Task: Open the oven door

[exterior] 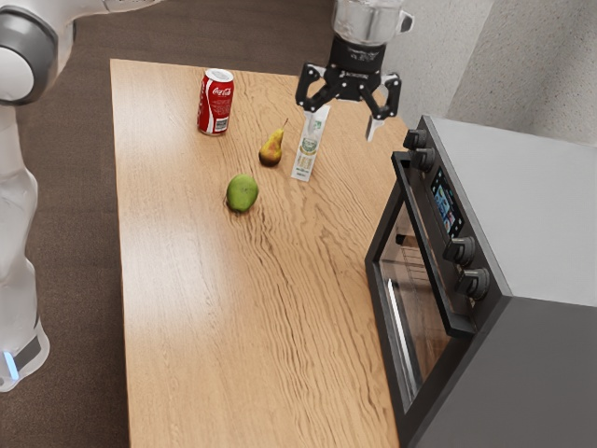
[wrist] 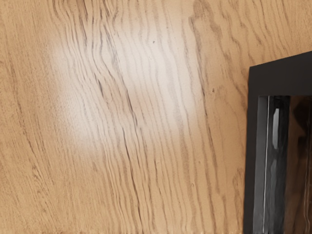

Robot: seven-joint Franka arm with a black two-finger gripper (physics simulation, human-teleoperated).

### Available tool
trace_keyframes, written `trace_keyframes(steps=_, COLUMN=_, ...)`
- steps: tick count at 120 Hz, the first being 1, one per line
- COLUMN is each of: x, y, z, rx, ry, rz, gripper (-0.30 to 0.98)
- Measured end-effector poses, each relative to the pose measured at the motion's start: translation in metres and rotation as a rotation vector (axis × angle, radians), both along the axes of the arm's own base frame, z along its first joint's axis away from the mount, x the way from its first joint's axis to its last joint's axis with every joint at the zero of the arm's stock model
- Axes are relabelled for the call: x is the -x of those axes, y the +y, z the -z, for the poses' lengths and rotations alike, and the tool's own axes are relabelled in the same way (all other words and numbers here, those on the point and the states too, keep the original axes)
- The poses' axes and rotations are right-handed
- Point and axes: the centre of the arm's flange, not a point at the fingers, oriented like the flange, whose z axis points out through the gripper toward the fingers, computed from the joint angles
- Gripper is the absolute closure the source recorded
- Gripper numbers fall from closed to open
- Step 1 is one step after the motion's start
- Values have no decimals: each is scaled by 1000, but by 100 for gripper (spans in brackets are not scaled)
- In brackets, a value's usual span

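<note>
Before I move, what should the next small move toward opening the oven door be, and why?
I'd ease the gripper, fingers open, toward the long black handle on the oven. It seems the right step because the gripper is empty and hangs clear of the handle, near the exterior view's upper edge.

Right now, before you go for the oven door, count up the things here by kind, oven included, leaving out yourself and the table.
Fruit: 2, the pear and the green fruit
Cans: 1, the red can
Packages: 1, the white package
Ovens: 1, the oven
Total: 5
</note>
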Motion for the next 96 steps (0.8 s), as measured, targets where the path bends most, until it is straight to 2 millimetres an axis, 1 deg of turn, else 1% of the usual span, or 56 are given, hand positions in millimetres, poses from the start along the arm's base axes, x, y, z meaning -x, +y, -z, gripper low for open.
trace_keyframes(steps=6, x=3, y=-9, z=-1, rx=-3, ry=-8, rz=-17, gripper=0)
trace_keyframes(steps=11, x=10, y=-14, z=-10, rx=-1, ry=-29, rz=-34, gripper=0)
trace_keyframes(steps=18, x=19, y=-22, z=-10, rx=-1, ry=-37, rz=-51, gripper=0)
trace_keyframes(steps=23, x=31, y=-25, z=-21, rx=3, ry=-61, rz=-62, gripper=0)
trace_keyframes(steps=29, x=39, y=-29, z=-28, rx=5, ry=-77, rz=-77, gripper=0)
trace_keyframes(steps=36, x=43, y=-50, z=-25, rx=2, ry=-67, rz=-64, gripper=0)
trace_keyframes(steps=39, x=43, y=-59, z=-22, rx=0, ry=-62, rz=-59, gripper=0)
trace_keyframes(steps=44, x=37, y=-69, z=-17, rx=3, ry=-67, rz=-63, gripper=0)
trace_keyframes(steps=58, x=23, y=-88, z=-14, rx=38, ry=-144, rz=-83, gripper=0)
trace_keyframes(steps=62, x=19, y=-92, z=-8, rx=45, ry=-156, rz=-89, gripper=0)
trace_keyframes(steps=67, x=18, y=-99, z=0, rx=52, ry=-173, rz=-92, gripper=0)
trace_keyframes(steps=78, x=18, y=-119, z=5, rx=79, ry=-220, rz=-85, gripper=0)
trace_keyframes(steps=85, x=20, y=-121, z=8, rx=90, ry=-240, rz=-95, gripper=0)
trace_keyframes(steps=89, x=22, y=-119, z=11, rx=93, ry=-249, rz=-106, gripper=0)
trace_keyframes(steps=96, x=22, y=-113, z=9, rx=103, ry=-272, rz=-128, gripper=0)
